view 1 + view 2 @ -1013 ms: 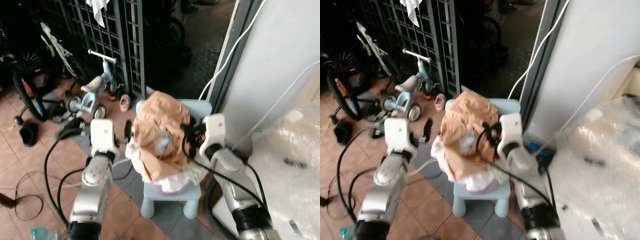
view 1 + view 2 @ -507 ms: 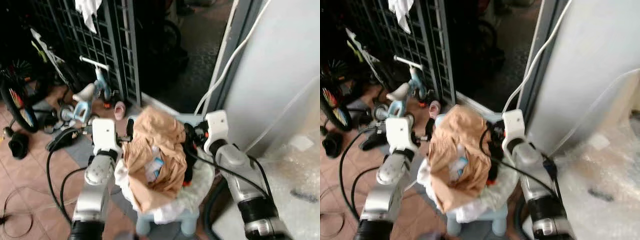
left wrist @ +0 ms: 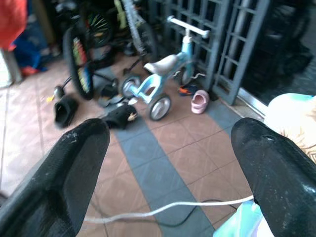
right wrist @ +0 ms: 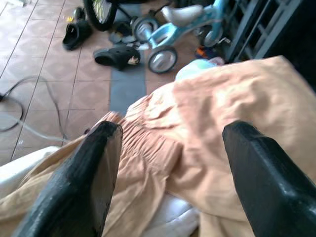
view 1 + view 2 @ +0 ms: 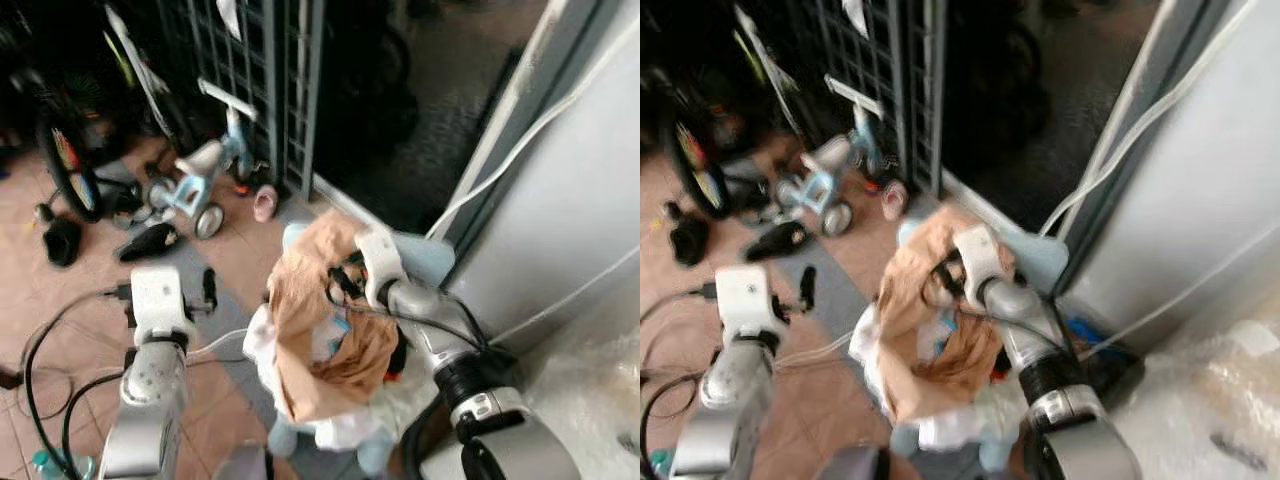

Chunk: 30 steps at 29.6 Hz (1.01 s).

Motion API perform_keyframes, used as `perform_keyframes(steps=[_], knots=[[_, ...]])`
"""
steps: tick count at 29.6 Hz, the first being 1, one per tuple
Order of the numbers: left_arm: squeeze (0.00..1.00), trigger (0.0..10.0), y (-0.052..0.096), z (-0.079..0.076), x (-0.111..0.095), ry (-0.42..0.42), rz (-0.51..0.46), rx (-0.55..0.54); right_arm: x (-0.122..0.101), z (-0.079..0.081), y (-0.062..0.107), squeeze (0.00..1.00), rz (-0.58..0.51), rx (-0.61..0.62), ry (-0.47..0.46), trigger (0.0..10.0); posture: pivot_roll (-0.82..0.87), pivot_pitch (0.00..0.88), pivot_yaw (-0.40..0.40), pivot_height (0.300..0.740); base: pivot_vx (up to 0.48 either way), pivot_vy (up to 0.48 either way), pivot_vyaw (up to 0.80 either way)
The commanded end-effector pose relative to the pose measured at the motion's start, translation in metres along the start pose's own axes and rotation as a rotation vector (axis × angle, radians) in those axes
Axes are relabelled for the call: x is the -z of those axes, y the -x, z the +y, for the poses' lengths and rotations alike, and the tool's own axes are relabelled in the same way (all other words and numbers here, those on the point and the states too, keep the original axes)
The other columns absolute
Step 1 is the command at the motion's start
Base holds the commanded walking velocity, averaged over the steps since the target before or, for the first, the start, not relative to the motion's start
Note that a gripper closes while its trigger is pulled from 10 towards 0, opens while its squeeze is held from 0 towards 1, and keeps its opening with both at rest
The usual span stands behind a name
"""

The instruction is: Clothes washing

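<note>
- The right gripper (image 4: 165,163) hangs with fingers spread wide directly above the tan garment (image 5: 335,320), a finger to either side of its folds, gripping nothing.
- The left gripper (image 3: 170,168) is likewise spread wide and empty, held over the tiled floor (image 5: 60,300) just left of the pile.
- The tan garment lies heaped over white laundry (image 5: 345,425) on a pale blue child's chair (image 5: 425,262), between the two arms and beside the grey wall (image 5: 590,200).
- A blue balance bike (image 5: 215,165), a pink shoe (image 5: 265,203) and black shoes (image 5: 150,240) sit near the dark metal gate (image 5: 290,70).
- Against half a second ago, the right arm has swung in over the pile's top, and the camera has shifted.
</note>
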<state>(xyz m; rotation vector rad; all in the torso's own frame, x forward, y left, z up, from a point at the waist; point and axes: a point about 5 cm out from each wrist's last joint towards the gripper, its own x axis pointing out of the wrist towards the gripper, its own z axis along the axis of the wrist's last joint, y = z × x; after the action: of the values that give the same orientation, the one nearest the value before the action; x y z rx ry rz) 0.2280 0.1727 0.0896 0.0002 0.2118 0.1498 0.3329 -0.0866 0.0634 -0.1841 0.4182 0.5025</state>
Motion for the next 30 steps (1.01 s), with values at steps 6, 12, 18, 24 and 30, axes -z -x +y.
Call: perform_keyframes(steps=[6, 12, 18, 24, 30], knots=[[0.0, 10.0, 0.007, 0.008, -0.003, -0.06, 0.007, 0.005, 0.004, -0.008, -0.009, 0.0, 0.072, 0.138, -0.02, 10.0, 0.14, 0.062, -0.033, 0.74, 0.0, 0.0, 0.0], [0.0, 10.0, 0.001, -0.005, -0.011, -0.108, -0.014, 0.108, 0.001, -0.01, -0.014, 0.0, 0.126, 0.26, -0.074, 10.0, 0.16, 0.069, -0.049, 0.74, 0.0, 0.0, 0.0], [0.0, 10.0, 0.006, -0.015, 0.002, -0.176, 0.084, 0.174, -0.005, -0.013, -0.014, 0.0, 0.093, 0.295, -0.062, 10.0, 0.16, 0.085, -0.06, 0.74, 0.0, 0.0, 0.0], [0.0, 10.0, 0.03, -0.027, 0.02, -0.207, 0.206, 0.303, 0.007, -0.019, -0.011, 0.0, 0.115, 0.371, -0.12, 10.0, 0.14, 0.158, -0.044, 0.74, 0.0, 0.0, 0.0], [0.0, 10.0, 0.045, -0.035, 0.022, -0.224, 0.236, 0.394, 0.026, -0.013, -0.008, 0.0, 0.16, 0.385, -0.134, 10.0, 0.1, 0.218, -0.024, 0.74, 0.0, 0.0, 0.0]])
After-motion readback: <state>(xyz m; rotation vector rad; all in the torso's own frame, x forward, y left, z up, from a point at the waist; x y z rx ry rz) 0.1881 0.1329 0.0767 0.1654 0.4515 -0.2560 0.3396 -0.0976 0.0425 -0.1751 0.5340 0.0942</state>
